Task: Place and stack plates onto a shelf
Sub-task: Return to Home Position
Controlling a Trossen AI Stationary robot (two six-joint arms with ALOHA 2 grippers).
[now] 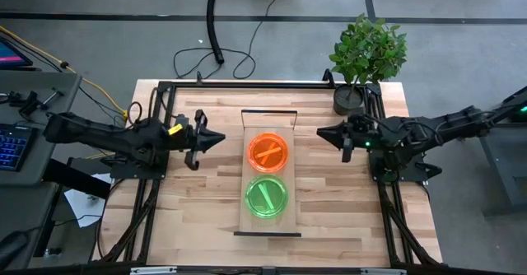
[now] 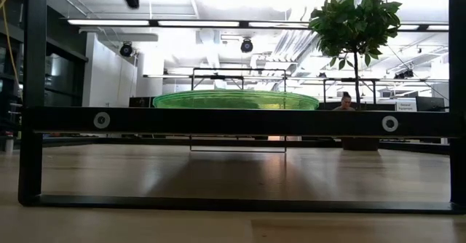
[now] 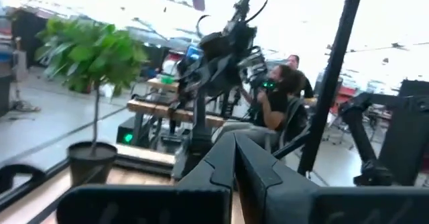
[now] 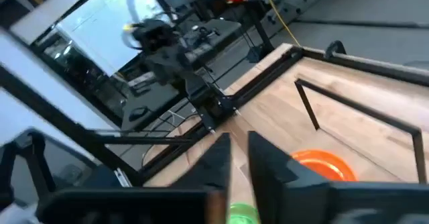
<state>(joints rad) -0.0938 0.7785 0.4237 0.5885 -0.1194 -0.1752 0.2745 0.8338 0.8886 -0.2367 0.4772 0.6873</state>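
Seen from above, round neon orange plates (image 1: 268, 151) sit far and green plates (image 1: 268, 196) near on the wood shelf (image 1: 268, 123). The low view shows green only. Left pincer (image 1: 216, 139) is clenched; right pincer (image 1: 324, 132) is maybe slightly open.

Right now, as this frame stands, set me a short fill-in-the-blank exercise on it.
1. The orange plates and the green plates both sit on the ___.
2. The potted plant stands on the ___ arm's side.
3. Nearer the plant are the ___ plates.
4. The left gripper and right gripper hold ___.
Missing: shelf; right; orange; nothing.
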